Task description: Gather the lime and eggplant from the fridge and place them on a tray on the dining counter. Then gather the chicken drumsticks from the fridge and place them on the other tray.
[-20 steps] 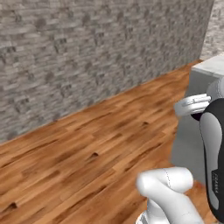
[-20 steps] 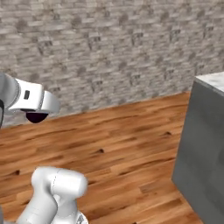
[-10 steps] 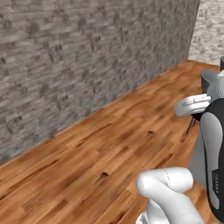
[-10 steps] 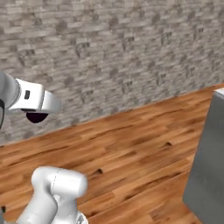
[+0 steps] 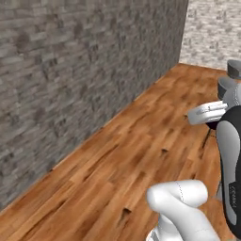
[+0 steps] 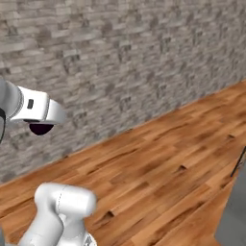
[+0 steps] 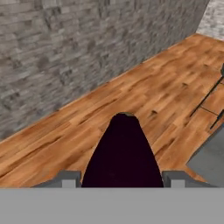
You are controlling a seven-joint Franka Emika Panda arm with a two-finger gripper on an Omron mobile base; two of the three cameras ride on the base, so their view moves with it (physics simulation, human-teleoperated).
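The eggplant [image 7: 124,153] is seen in the hand view as a dark purple, tapered body rising between the two finger tips [image 7: 68,178], its narrow greenish end pointing away from the hand; the gripper [image 7: 122,179] is clamped on it, one finger pad pressed to each flank. In the right base view a small dark purple bulge of the eggplant [image 6: 41,128] is seen under the white hand, held well above the floor. The wooden floor [image 5: 141,155] is laid out wide and bare ahead of the arm, planks running along the grey stone wall [image 5: 70,70]. The floor-to-wall edge is seen as a straight line running diagonally across all three views. In the left base view that wall is met by a lighter stone wall [image 5: 212,28] at a far corner, so the open run is bounded there. A grey slab edge [image 6: 233,211] is cut off at the lower right of the right base view and at the right of the hand view; what it belongs to cannot be told. Thin dark legs [image 7: 208,98] of some furniture are seen near it, standing on the floor. Between the held eggplant and the wall, open room is left on all visible sides.
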